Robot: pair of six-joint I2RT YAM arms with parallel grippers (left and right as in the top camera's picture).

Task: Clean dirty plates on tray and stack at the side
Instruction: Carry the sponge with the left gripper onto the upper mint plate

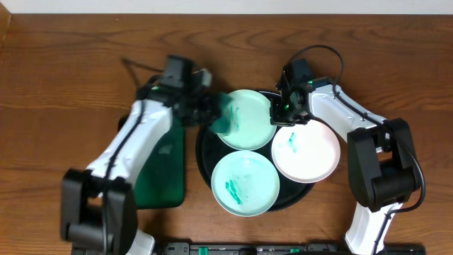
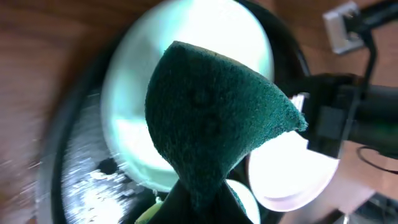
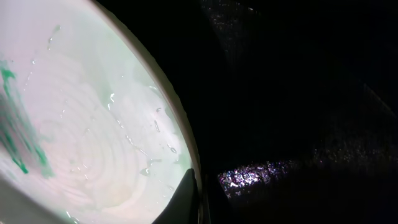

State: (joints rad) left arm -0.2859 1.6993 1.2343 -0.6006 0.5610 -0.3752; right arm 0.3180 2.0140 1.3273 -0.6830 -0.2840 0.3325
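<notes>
Glossy blk round tray (image 1: 204, 152), 3 on it, all flat: upper mint plate (image 1: 248, 120) w/ faint teal marks; lower mint plate (image 1: 245, 183) teal smears; white plate (image 1: 308, 152) smeared, overhangs tray's rt rim.

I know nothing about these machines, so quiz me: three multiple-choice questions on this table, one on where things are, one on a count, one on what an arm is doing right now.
1. Where do the three plates lie?
A) on a green rectangular tray
B) on the round black tray
C) stacked on bare wood

2. How many are white?
A) none
B) two
C) one

3. The left fingers are:
A) shut on a green sponge
B) open, empty
C) shut on a plate

Answers:
1 B: all three sit side by side on it.
2 C: only the white plate by the right arm; the others are mint.
3 A: the left wrist view shows the sponge pinched.
</notes>
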